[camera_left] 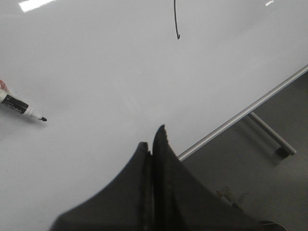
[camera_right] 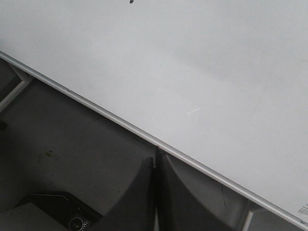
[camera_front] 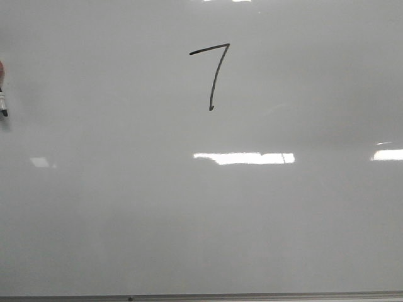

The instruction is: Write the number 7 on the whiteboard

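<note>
A black hand-drawn number 7 (camera_front: 213, 72) stands on the glossy whiteboard (camera_front: 201, 220), upper middle in the front view. Its hooked lower end shows in the left wrist view (camera_left: 176, 26). A marker (camera_front: 3, 100) with a black tip lies on the board at the far left edge; it also shows in the left wrist view (camera_left: 21, 108). My left gripper (camera_left: 151, 139) is shut and empty, over the board near its metal edge. My right gripper (camera_right: 158, 161) is shut and empty, just off the board's edge (camera_right: 144, 134). Neither gripper shows in the front view.
The board's thin grey metal edge (camera_front: 201, 297) runs along the bottom of the front view. Bright light reflections (camera_front: 244, 158) lie on the board. Beyond the edge is dark floor with a metal frame bar (camera_left: 272, 134).
</note>
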Robot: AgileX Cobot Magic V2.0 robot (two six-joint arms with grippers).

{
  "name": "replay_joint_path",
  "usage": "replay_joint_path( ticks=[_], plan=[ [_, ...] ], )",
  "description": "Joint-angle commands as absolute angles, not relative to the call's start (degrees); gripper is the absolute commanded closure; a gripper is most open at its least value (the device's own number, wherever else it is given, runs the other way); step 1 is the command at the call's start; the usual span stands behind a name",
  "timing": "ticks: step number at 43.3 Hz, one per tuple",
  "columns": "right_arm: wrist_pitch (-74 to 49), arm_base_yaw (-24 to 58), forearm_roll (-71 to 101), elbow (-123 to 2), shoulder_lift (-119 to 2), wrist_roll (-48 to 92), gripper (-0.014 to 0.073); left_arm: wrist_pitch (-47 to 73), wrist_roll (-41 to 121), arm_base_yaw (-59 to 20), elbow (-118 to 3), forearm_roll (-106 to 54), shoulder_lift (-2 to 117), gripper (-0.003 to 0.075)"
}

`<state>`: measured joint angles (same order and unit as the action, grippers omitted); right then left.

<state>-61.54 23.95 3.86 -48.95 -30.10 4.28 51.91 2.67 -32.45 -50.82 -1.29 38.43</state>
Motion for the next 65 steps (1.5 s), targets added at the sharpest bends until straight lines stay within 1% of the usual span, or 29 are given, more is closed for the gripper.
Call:
replay_joint_path(
  ticks=[1, 7, 11, 14, 18, 23, 26, 34, 40, 48, 65],
  plan=[
    [-57.6, 23.8, 3.6, -50.2, -30.4, 4.3, 0.0662, 47.9, 2.8, -32.9, -52.4, -1.7, 38.4, 0.0741],
    [-57.7, 23.8, 3.6, -50.2, -30.4, 4.3, 0.0662, 47.7, 2.8, -31.8, -51.7, -1.8, 37.7, 0.0741],
    [-57.7, 23.8, 3.6, -50.2, -30.4, 4.3, 0.0662, 46.5, 3.3, -26.7, -50.1, 0.0, 35.4, 0.0741],
    [-57.7, 23.8, 3.6, -50.2, -30.4, 4.3, 0.0662, 42.8, 3.4, -22.3, -47.0, 1.4, 32.8, 0.0741],
    [-57.7, 23.8, 3.6, -50.2, -30.4, 4.3, 0.0662, 34.1, 3.5, -16.2, -39.9, 1.7, 27.7, 0.0741],
    [-57.7, 23.8, 3.6, -50.2, -30.4, 4.3, 0.0662, 20.7, 3.5, -10.0, -28.0, 0.9, 19.7, 0.0741],
    [-57.7, 23.8, 3.6, -50.2, -30.4, 4.3, 0.0662, 15.4, 3.5, -7.0, -21.3, 0.0, 14.6, 0.0741],
    [-57.7, 23.8, 3.6, -50.2, -30.4, 4.3, 0.0662, 6.7, 3.5, -1.2, -7.9, -1.4, 3.6, 0.0741],
    [-57.7, 23.8, 3.6, -50.2, -30.4, 4.3, 0.0662, 3.4, 3.5, 1.3, -2.8, -1.4, -0.9, 0.0741],
    [-57.8, 23.8, 3.6, -50.2, -30.4, 4.3, 0.0662, -3.0, 3.5, 1.7, 1.2, -1.7, -1.2, 0.0741],
    [-57.8, 23.8, 3.6, -50.2, -30.4, 4.3, 0.0662, -3.6, 3.5, 0.6, 1.2, -1.8, -1.1, 0.0741]
  ],
)
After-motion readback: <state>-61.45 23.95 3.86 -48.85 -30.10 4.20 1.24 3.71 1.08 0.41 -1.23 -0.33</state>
